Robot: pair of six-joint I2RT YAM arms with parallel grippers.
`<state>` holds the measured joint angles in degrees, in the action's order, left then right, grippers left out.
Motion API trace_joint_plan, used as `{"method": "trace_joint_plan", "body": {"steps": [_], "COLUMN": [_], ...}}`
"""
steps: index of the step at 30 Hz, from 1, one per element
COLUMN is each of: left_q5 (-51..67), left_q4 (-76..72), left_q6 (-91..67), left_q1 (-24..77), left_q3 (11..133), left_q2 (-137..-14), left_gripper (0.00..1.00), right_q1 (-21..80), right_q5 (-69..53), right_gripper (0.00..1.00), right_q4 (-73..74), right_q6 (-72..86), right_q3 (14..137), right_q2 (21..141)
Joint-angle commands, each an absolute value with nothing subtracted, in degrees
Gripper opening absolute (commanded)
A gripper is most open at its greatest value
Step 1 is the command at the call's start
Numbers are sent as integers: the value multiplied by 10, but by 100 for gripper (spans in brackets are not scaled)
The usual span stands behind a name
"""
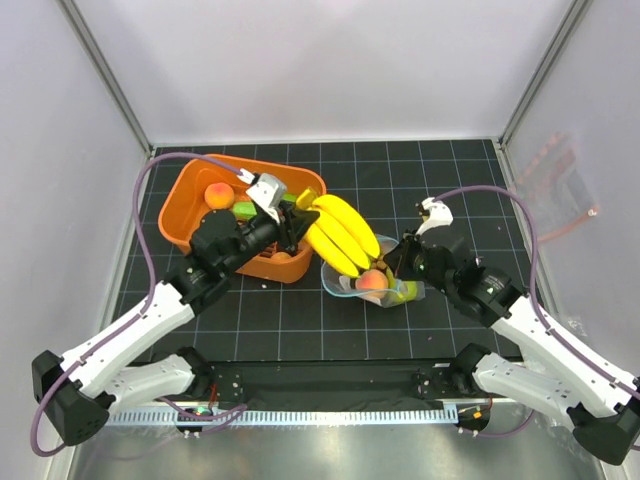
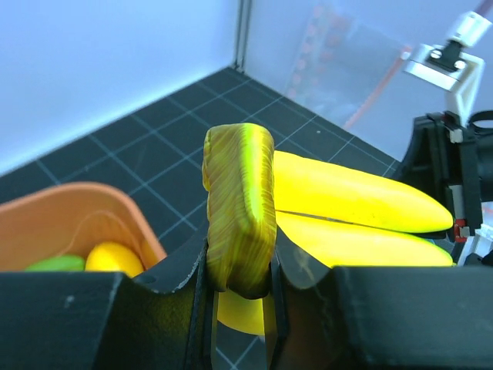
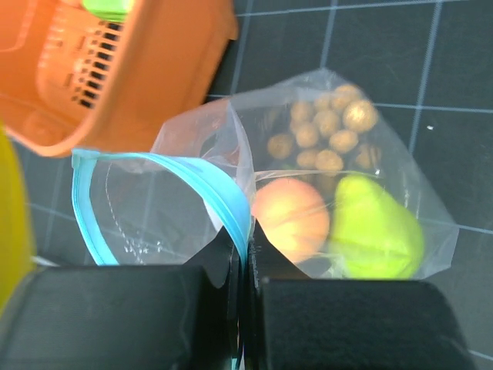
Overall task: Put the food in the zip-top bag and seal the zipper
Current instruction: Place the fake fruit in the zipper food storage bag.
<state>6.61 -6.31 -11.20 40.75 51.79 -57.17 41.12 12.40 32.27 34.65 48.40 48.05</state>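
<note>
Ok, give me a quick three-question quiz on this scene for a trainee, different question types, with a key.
1. True or false: the left gripper is shut on the stem of the banana bunch.
2. What does the right gripper pinch? A) the banana bunch B) the teal zipper C) nothing
3. Name the three foods already inside the zip-top bag.
Key: 1 true. 2 B. 3 a peach, a green pear and a cluster of brown balls.
</note>
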Motion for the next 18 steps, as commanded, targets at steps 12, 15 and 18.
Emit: {"method": "trace_joint_plan", "body": {"steps": [12,15,18], "left_q5": [68,68,100], "left_q4": [-264,-265,-279], "left_q6": [61,112,156], "left_q1": [478,499,509], "left_q3": [521,517,503], "left_q2": [-614,-619,-621], "left_gripper": [0,0,0], "right_q1": [409,409,407], "right_q5": [68,69,69], "right_gripper": [1,1,1], "right_q4": [342,338,329], "right_q6": [390,399,403], "right_q3": [552,546,536], "right_q2": [472,471,472]}}
